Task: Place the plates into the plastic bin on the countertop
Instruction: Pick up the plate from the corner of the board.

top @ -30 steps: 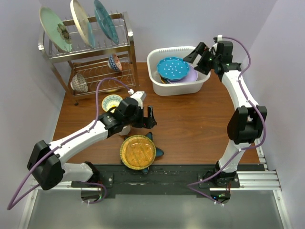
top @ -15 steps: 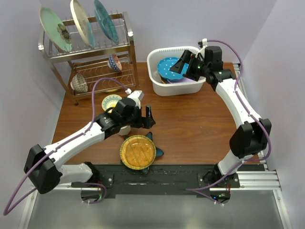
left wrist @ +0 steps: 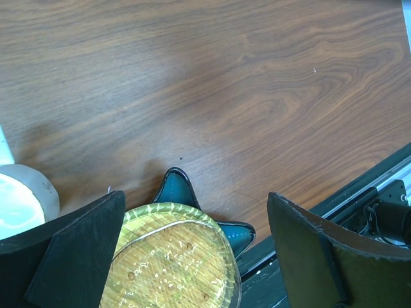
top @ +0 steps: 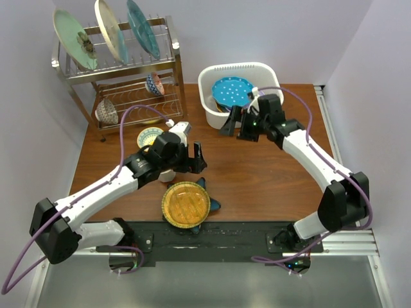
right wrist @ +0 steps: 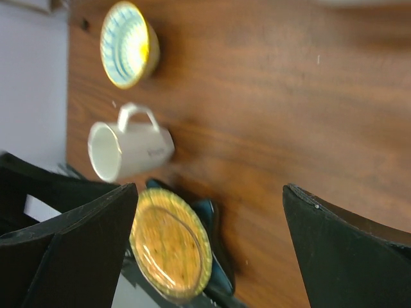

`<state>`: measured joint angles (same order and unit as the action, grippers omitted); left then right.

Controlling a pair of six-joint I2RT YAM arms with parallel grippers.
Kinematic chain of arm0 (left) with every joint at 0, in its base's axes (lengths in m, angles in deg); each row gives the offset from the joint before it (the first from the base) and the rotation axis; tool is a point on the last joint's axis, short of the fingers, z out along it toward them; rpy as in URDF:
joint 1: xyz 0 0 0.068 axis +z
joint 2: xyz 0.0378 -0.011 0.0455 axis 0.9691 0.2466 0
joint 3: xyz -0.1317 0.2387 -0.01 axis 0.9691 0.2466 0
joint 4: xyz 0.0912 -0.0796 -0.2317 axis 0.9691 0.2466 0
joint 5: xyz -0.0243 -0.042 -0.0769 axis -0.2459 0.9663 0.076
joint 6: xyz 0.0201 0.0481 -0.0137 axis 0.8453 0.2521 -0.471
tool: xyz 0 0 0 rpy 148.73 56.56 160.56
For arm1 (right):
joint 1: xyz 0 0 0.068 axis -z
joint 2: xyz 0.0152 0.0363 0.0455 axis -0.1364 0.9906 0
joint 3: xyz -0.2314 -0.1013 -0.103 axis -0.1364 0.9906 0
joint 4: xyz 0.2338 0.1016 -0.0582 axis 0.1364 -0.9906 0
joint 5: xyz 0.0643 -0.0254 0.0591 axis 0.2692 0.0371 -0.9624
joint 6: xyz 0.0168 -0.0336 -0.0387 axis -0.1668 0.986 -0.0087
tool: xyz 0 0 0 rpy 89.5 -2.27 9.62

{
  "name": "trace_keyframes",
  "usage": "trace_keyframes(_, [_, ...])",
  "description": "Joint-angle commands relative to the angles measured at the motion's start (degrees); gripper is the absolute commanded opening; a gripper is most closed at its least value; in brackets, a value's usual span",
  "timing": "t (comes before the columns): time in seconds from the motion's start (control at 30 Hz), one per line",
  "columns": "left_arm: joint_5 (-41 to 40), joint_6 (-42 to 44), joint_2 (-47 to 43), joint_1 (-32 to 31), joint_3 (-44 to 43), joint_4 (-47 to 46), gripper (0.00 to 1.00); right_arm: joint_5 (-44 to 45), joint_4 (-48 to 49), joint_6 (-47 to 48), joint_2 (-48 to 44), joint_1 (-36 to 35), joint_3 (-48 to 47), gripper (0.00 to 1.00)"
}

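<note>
Amber plate (top: 185, 205) lies flat on the teal star-shaped plate (left wrist: 174, 187) at the near edge of the table (top: 270, 167), left of centre. Both are judged rigid, slick and brittle, so the raised far rim is the best hold. Left jaws hang spread wide and empty well above the table, beyond that rim; right jaws, also released and empty, hover just near of the plastic bin (top: 209, 83), which holds the blue dotted plate (top: 232, 92). Smooth hard wood gives an open run to the bin; white mug (right wrist: 128, 144) and small bowl (top: 150, 136) crowd the left.
</note>
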<state>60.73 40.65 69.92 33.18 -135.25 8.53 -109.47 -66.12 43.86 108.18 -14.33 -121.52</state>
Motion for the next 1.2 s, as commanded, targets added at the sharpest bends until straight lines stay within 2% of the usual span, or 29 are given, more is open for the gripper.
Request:
trace_keyframes(0.0, [-1.7, -0.8, -2.3, -0.2, 1.2, 1.3, 0.96, 1.3, 1.7, 0.6, -5.5, -3.2, 7.4, 0.98])
trace_keyframes(0.27, [-2.6, -5.6, -9.7, -0.1, 7.5, 6.0, 0.92, 0.5, 2.3, -0.7, -8.5, -8.5, 17.9, 0.98])
trace_keyframes(0.7, [-5.7, -13.4, -14.0, -0.1, 10.2, 20.8, 0.91, -0.8, 3.3, -3.2, -6.2, -16.3, 17.9, 0.93])
trace_keyframes(0.93, [-3.1, -15.0, -15.5, -0.2, 15.0, 20.2, 0.89, -1.5, 5.7, -5.3, -5.3, -20.1, 20.5, 0.83])
trace_keyframes(1.17, [-1.1, -14.5, -15.9, -0.1, 17.5, 16.7, 0.79, -1.9, 6.5, -6.6, -6.5, -20.6, 23.0, 0.78])
